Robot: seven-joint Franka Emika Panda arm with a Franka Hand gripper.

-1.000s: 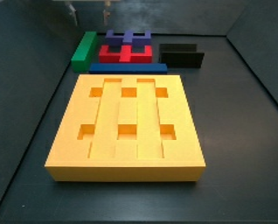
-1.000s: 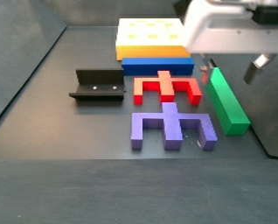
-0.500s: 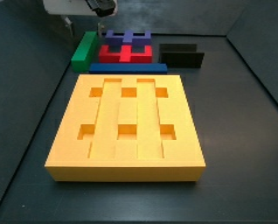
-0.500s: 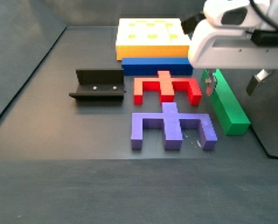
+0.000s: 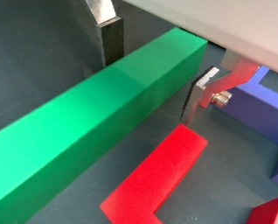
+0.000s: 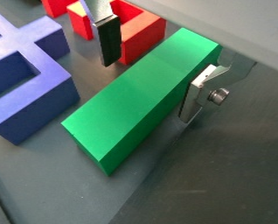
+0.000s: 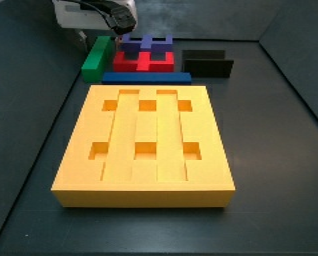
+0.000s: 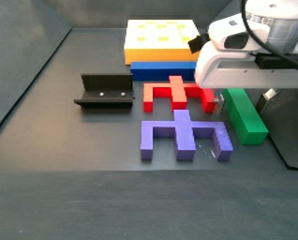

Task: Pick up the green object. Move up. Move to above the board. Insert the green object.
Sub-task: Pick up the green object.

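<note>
The green object (image 5: pixel 100 114) is a long green bar lying on the dark floor, seen in both wrist views (image 6: pixel 135 96) and both side views (image 7: pixel 92 60) (image 8: pixel 246 118). My gripper (image 5: pixel 153 70) is open and low over it, one finger on each long side, with a gap showing at the dark-padded finger (image 6: pixel 107 39). The other finger (image 6: pixel 200 92) stands close by the bar's opposite face. In one side view the gripper (image 8: pixel 248 96) (image 7: pixel 98 38) covers one end of the bar. The board (image 7: pixel 146 145) is the big yellow-orange block with square holes (image 8: pixel 160 37).
A thin blue bar (image 7: pixel 146 76) lies against the board's end. A red piece (image 8: pixel 177 94) and a purple piece (image 8: pixel 181 138) lie right beside the green bar. The black fixture (image 8: pixel 104 91) stands further off. Dark walls enclose the floor.
The gripper has come down from above and now straddles the green bar. The pieces on the floor have not moved.
</note>
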